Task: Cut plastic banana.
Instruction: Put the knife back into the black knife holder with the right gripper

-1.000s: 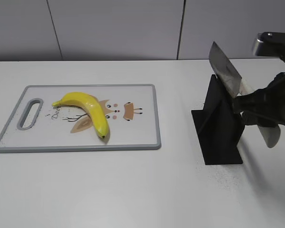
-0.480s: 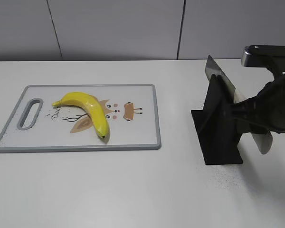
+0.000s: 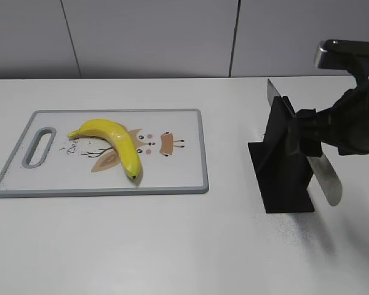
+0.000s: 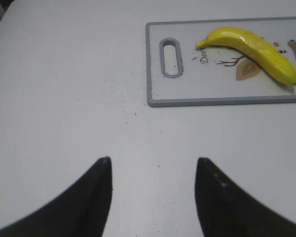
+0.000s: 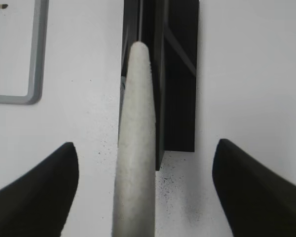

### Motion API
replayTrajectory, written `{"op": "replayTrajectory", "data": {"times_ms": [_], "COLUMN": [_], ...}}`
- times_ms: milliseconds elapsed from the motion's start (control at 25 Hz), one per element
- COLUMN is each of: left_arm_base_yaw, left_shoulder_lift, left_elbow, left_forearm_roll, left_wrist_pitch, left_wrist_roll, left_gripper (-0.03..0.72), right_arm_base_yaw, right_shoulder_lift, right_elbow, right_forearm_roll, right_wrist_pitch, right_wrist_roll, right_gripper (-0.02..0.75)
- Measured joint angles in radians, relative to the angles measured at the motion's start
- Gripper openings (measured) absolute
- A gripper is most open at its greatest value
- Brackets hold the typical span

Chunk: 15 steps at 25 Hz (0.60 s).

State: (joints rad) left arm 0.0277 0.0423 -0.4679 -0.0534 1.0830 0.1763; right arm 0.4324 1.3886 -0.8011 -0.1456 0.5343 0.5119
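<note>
The plastic banana (image 3: pixel 114 138) lies on the grey-rimmed cutting board (image 3: pixel 172 178) at the left, and shows in the left wrist view (image 4: pixel 251 44) too. A knife (image 3: pixel 329 181) with a pale handle leans in a black stand (image 3: pixel 283 178) at the right, blade up and to the left. My right gripper (image 3: pixel 310 138) is at the knife. In the right wrist view its jaws (image 5: pixel 145 145) stand wide apart on either side of the handle (image 5: pixel 135 158), with gaps on both sides. My left gripper (image 4: pixel 153 160) is open and empty over bare table, left of the board (image 4: pixel 153 74).
The white table carries dark specks around the stand's base (image 5: pixel 180 74) and near the board's handle slot (image 4: pixel 170 57). A grey wall runs behind the table. The board's corner (image 5: pixel 32 94) lies left of the stand.
The knife's blade has sunk lower and turned edge-on in the stand. The right gripper has barely moved.
</note>
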Motion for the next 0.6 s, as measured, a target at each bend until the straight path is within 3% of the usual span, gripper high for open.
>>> {"op": "replayTrajectory", "data": {"times_ms": [240,600], "left_arm_base_yaw": [0.000,0.000], "left_shoulder_lift": [0.000,0.000], "left_elbow": [0.000,0.000], "left_forearm_roll": [0.000,0.000], "left_wrist_pitch": [0.000,0.000], "left_wrist_roll": [0.000,0.000], "left_gripper": [0.526,0.526], "right_arm_base_yaw": [0.000,0.000], "right_shoulder_lift": [-0.091,-0.329], "right_elbow": [-0.087,-0.204], "right_forearm_roll": [0.009,0.009], "right_wrist_pitch": [0.040,0.299], "right_wrist_roll": [-0.064,-0.347], "right_gripper": [0.641,0.602]}}
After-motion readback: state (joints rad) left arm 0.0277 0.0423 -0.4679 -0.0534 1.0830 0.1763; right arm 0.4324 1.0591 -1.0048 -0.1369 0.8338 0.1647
